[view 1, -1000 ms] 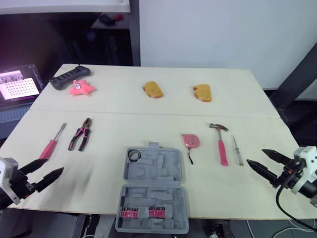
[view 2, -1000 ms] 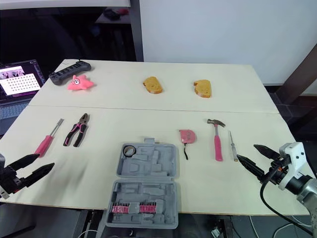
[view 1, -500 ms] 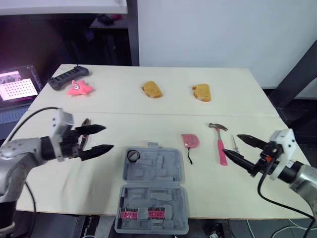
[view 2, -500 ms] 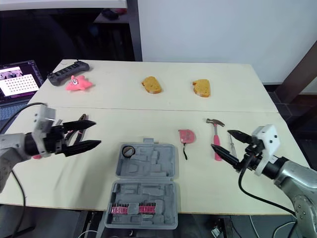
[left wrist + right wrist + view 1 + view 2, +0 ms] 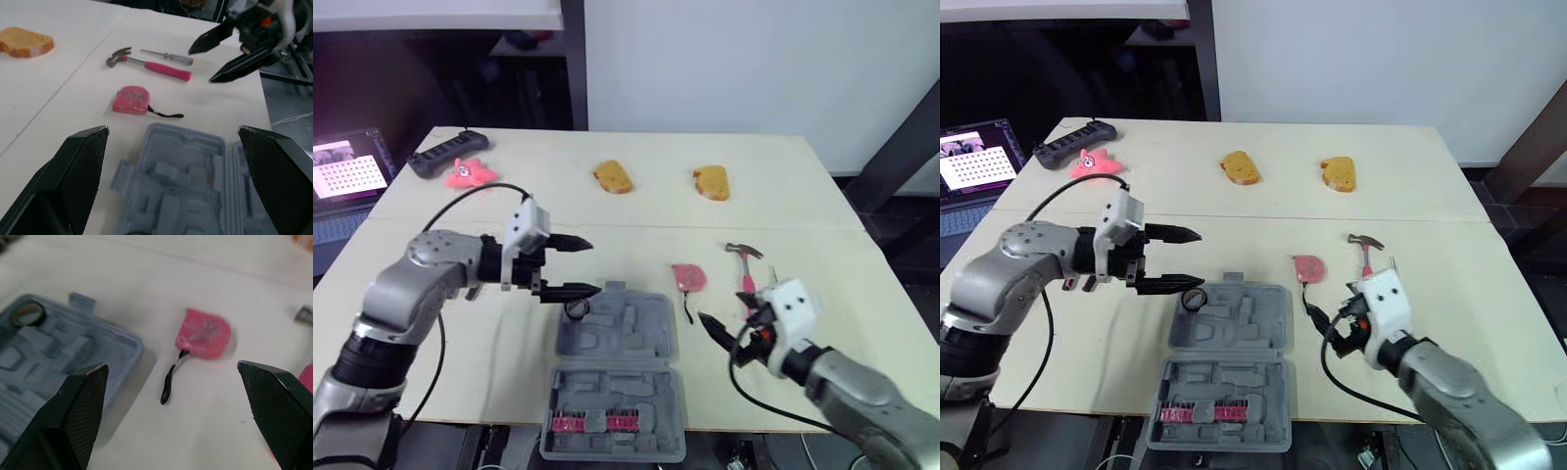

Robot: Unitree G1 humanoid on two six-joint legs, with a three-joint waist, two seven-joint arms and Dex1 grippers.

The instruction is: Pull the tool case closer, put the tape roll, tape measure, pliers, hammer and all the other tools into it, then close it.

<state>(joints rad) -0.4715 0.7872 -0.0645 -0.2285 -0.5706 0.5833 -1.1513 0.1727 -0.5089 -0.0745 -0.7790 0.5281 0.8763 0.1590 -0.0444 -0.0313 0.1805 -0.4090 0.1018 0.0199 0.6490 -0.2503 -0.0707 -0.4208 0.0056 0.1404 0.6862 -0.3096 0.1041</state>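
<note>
L gripper (image 5: 592, 265), wide open & empty, is hovering at the far-left corner of the tool case (image 5: 636, 338), near the tape roll (image 5: 578, 307). R gripper (image 5: 172, 364), also wide open & empty, is hanging just right of the case, with the pink tape measure (image 5: 205, 335) lying just beyond its fingertips.

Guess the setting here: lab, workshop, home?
Probably a robot test lab: a hammer and open tool case staged on a plain table, a laptop beside it.

Tape roll (image 5: 578, 307) sits in the tool case's (image 5: 619, 343) far-left corner. Tape measure (image 5: 690, 278) lies just right of the case, hammer (image 5: 746, 266) farther right.
</note>
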